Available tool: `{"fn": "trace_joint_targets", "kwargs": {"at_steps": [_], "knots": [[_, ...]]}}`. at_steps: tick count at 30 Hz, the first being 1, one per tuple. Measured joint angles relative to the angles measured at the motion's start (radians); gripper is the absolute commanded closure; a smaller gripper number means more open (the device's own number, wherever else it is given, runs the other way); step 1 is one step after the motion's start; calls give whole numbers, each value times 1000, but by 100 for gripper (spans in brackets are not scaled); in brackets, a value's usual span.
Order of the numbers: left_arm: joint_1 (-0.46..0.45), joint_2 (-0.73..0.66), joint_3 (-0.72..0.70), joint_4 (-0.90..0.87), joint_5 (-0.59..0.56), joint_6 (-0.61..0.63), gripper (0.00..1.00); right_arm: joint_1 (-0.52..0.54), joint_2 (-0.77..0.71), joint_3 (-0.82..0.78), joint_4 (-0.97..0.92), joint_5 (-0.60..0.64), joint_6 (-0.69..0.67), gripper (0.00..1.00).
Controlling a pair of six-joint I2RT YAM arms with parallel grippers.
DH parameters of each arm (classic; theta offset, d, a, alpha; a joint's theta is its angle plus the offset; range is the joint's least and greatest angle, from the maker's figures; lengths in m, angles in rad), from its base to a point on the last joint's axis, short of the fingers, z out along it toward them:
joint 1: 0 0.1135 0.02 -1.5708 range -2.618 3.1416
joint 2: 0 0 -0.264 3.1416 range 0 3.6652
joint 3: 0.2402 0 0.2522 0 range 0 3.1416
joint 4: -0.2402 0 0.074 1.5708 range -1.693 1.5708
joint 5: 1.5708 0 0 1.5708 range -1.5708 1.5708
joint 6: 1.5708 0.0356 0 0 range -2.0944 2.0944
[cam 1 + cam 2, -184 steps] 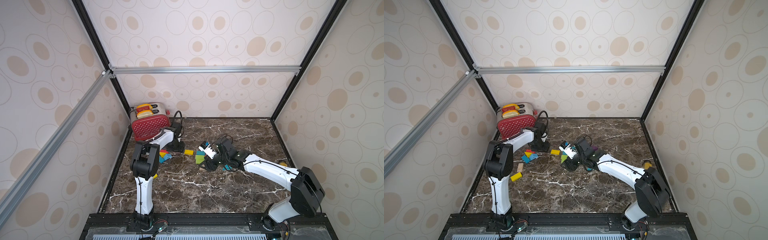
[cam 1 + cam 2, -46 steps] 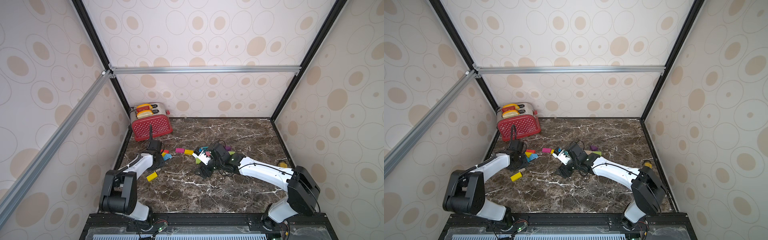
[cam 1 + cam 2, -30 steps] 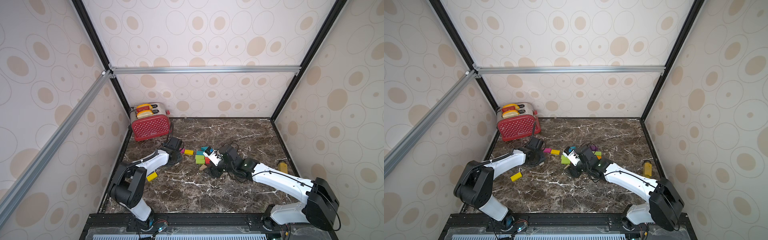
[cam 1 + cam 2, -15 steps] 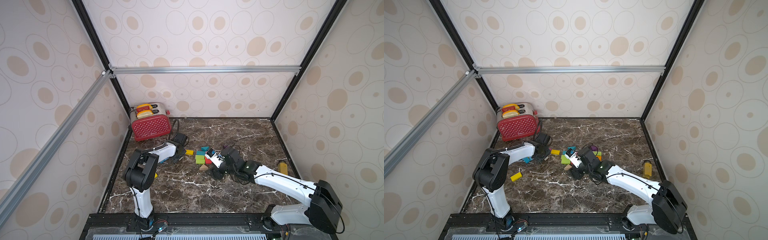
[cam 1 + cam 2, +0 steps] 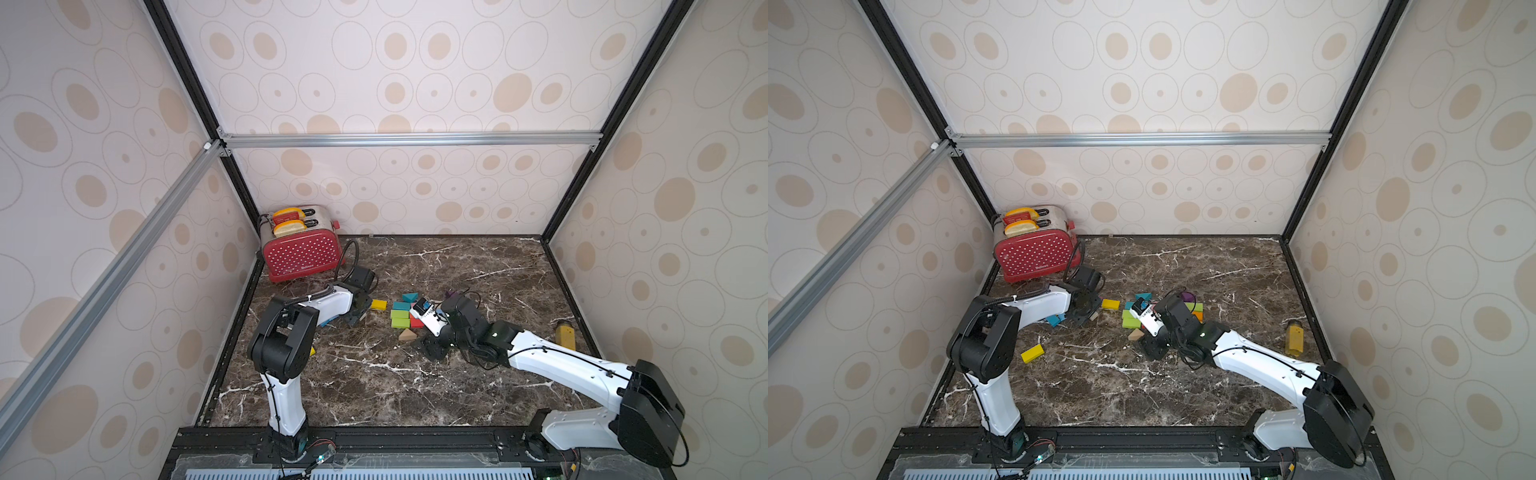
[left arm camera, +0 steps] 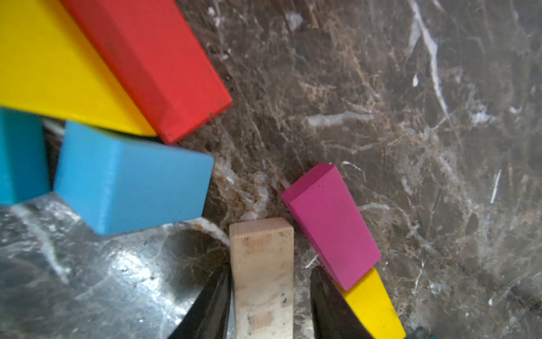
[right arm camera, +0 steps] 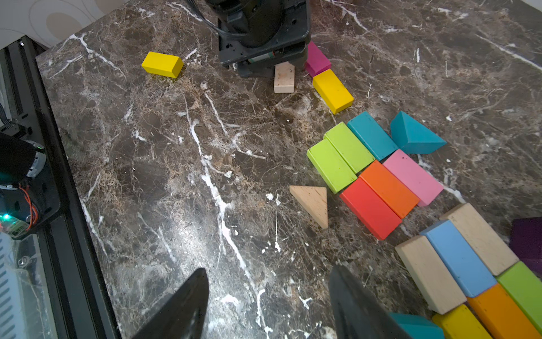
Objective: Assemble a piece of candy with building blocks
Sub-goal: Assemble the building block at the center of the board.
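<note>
The left jaws, left of centre in both top views, stood apart around a bare wooden block (image 7: pixel 284 77); the right jaws gaped empty above the counter (image 7: pixel 176 176).

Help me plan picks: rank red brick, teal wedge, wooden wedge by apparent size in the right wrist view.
1. red brick
2. teal wedge
3. wooden wedge
Teal wedge lies farther off; real size unsure.

The bare-wood brick (image 6: pixel 262 276) looks matt and grainy, the marble tabletop (image 6: pixel 381 102) glossy.
</note>
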Motion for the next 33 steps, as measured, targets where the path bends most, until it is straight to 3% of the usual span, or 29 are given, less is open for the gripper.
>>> {"fn": "trace_joint_targets", "kwargs": {"at_steps": [8, 15, 20, 33], "knots": [[0, -106, -112, 3, 8, 10, 53, 0, 0, 0, 1, -1, 0, 31], [0, -167, -213, 51, 81, 58, 66, 0, 10, 0, 3, -3, 0, 31], [0, -166, -216, 73, 135, 103, 72, 0, 11, 0, 3, -3, 0, 31], [0, -120, -153, 31, 131, 202, 78, 0, 19, -1, 3, -3, 0, 31]]}}
